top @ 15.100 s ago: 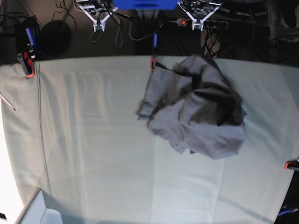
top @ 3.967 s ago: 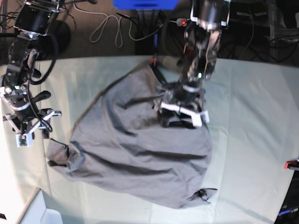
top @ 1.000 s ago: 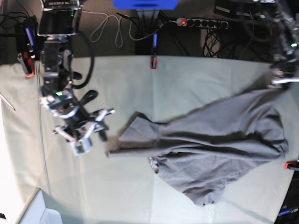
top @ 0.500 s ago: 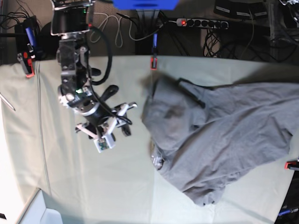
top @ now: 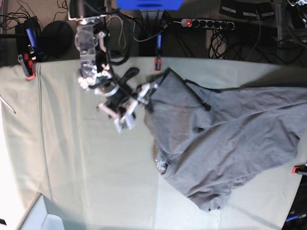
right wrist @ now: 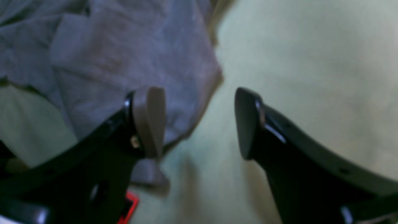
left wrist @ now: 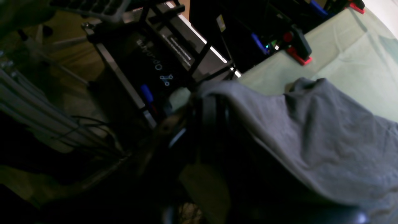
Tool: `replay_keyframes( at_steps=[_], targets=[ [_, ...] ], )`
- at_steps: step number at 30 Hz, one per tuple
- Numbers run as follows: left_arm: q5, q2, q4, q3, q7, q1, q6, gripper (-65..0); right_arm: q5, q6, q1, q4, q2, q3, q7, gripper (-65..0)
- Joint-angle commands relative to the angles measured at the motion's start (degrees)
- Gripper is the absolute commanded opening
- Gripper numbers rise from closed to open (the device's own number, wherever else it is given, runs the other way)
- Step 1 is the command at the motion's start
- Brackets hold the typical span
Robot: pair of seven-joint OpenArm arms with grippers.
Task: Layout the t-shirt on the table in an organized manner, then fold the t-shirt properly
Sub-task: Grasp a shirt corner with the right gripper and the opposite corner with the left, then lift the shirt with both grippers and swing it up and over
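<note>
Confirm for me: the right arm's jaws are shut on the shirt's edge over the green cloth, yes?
Not quite. In the right wrist view the right gripper has its jaws open, straddling the edge of the t-shirt over the green-covered table, one on the grey fabric side and one on the bare cloth side. Nothing is clamped between them.

Robotics lab bench
Clamps point(top: 157, 64) pin the table point(top: 72, 167) cloth; behind it, a power strip point(top: 207, 23) and loose cables point(top: 108, 31).

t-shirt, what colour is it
Plain medium grey t-shirt, no pattern; the base view shows it best.
</note>
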Motion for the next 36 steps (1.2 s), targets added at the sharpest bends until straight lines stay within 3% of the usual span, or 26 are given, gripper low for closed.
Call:
replay_keyframes(
  at_steps=[1, 11, 17, 19, 21, 25, 28, 36],
  targets=[
    [-0.04, -1.58, 1.30, -0.51, -1.85, -0.21, -0.12, -64.9, 0.88, 0.55, -0.04, -0.64, -0.47, -0.11, 0.89, -28.5],
    [-0.04, -1.66, 1.30, -0.51, -1.67, -1.70, -0.12, -64.9, 0.97, 0.55, -0.39, -8.02, -1.43, -0.38, 1.07, -28.5],
    [-0.04, -1.93, 1.30, -0.51, -1.85, -1.79, -0.12, -64.9, 0.97, 0.55, 1.72, -12.68, -1.43, -6.97, 1.33, -29.4],
    [-0.04, -1.93, 1.30, -0.42, -1.85, -1.79, -0.12, -64.9, 0.97, 0.55, 2.24, -13.39, -1.43, -7.94, 1.16, -32.8],
    [-0.04, -1.93, 1.30, -0.42, -1.85, -1.88, -0.12, -64.9, 0.97, 0.55, 2.33, -13.47, -1.43, -8.03, 1.24, -40.6],
    [-0.04, -1.93, 1.30, -0.16, -1.76, -4.08, -0.12, -64.9, 0.97, 0.55, 3.12, -11.10, -1.43, -8.03, 1.16, -65.0],
    [0.14, -2.10, 1.82, 2.39, -1.67, -7.33, -0.21, -64.9, 0.97, 0.55, 2.95, -4.07, -1.35, -7.41, 1.07, -64.9],
    [0.40, -4.65, 5.08, 16.54, -1.50, -17.70, -0.21, -64.9, 0.97, 0.64, 3.12, 22.04, 2.96, -3.19, 0.89, -65.0]
  ],
)
